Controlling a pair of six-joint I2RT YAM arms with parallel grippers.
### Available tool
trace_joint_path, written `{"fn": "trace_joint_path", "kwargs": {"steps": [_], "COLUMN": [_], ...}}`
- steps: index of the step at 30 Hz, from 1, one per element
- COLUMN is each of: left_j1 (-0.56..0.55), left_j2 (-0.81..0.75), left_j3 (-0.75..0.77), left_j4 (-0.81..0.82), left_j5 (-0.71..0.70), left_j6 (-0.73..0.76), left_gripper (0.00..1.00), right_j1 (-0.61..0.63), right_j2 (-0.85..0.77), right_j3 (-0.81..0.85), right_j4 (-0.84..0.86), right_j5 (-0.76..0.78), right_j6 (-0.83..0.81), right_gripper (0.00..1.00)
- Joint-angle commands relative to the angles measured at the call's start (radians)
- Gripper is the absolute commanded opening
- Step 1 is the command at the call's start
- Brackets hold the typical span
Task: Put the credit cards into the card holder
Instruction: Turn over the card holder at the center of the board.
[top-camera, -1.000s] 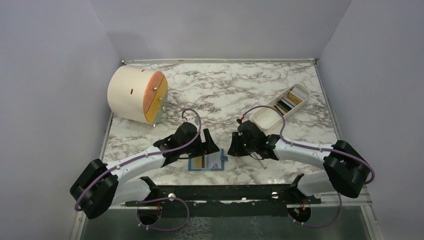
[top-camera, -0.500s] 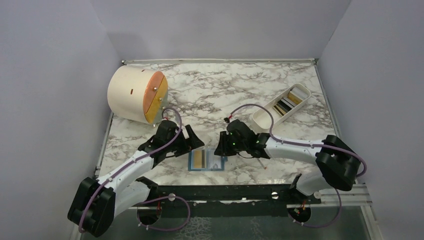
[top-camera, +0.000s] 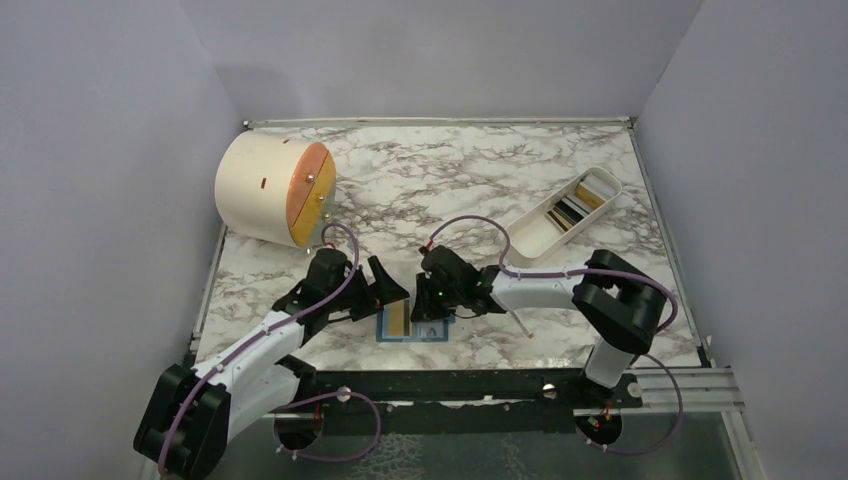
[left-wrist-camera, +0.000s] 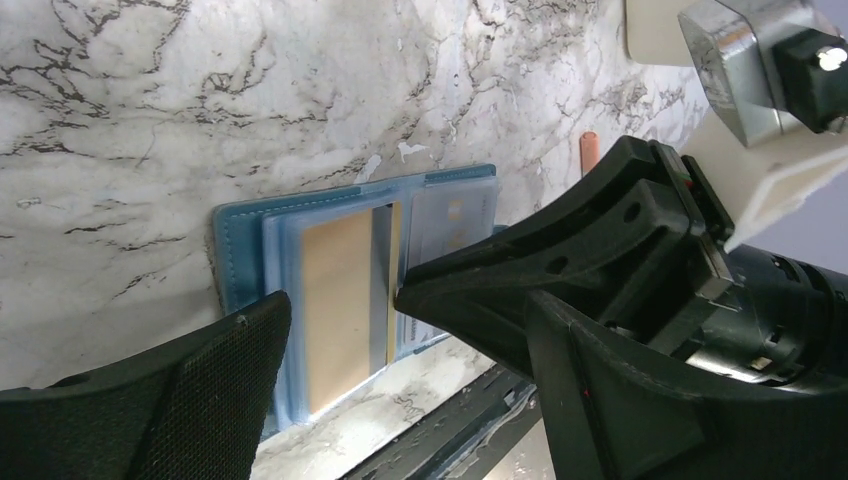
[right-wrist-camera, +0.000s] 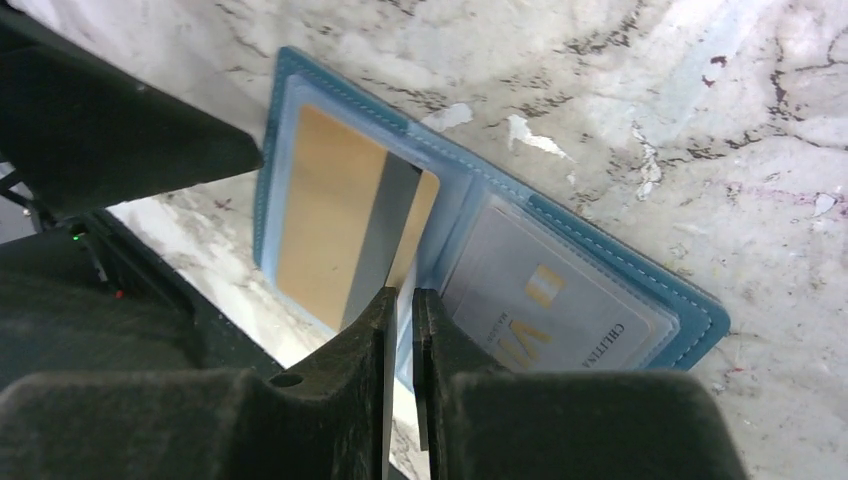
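The card holder (right-wrist-camera: 600, 250) is lying open by the desk's (top-camera: 480, 180) near edge, showing a gold card (right-wrist-camera: 330, 220) and a grey card (right-wrist-camera: 540, 300) (big "VI", fine print unreadable). Your right gripper (right-wrist-camera: 402, 300) is stretching leftward, jaws almost together at the gold card's edge. Your left gripper (top-camera: 388, 285) is gaping wide alongside.

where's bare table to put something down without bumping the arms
Widest free patch: the back-centre table between the drum and the tray. Smaller: right of the tray by the wall, and the left edge below the drum. Crowded near centre: left gripper and right gripper meet over the card holder, a stick to its right.
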Motion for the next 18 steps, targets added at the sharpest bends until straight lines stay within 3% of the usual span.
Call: {"fn": "trace_joint_path", "kwargs": {"steps": [1, 18], "left_j1": [0.007, 0.007], "left_j2": [-0.007, -0.005], "left_j3": [-0.014, -0.043], "left_j4": [0.033, 0.101], "left_j5": [0.036, 0.087], "left_j6": [0.0, -0.043], "left_gripper": [0.89, 0.88], "right_j1": [0.007, 0.007], "right_j2": [0.045, 0.061], "right_j3": [0.012, -0.039], "right_j4": [0.018, 0.059], "right_j5": [-0.012, 0.0], "right_j6": [0.008, 0.017], "right_gripper": [0.11, 0.06]}}
